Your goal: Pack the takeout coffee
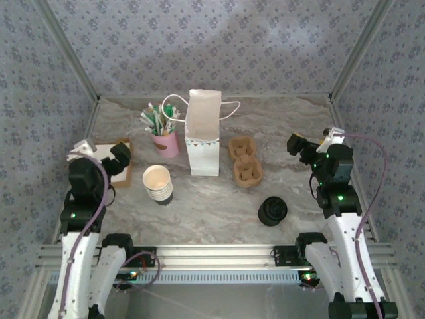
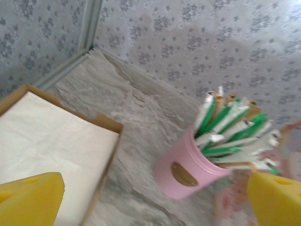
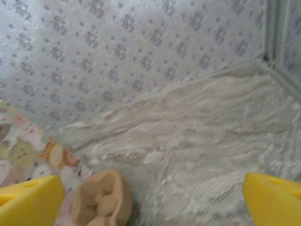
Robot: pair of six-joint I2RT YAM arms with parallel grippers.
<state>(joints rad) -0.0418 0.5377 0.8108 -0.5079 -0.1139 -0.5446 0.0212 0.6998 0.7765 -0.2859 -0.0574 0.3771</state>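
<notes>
Top external view: left tool [image 1: 121, 155] and right tool [image 1: 296, 144] hang spread, empty; packing looks unstarted. The takeout cup [image 1: 157, 178] tops the nested stack [image 1: 160, 194] at the tabletop's [image 1: 212, 207] 8 o'clock, its black lid [image 1: 272, 211] at 5 o'clock. Next move likely: separating that cup cleanly.

Floral-print walls [image 1: 219, 40], perhaps marble tabletop [image 1: 206, 206]

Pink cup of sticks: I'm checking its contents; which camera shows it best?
Left wrist view: the pink cup is close and large, its gold oval label and green-and-white sticks plain. The top external view shows the cup whole but small, beside the white paper bag.
</notes>
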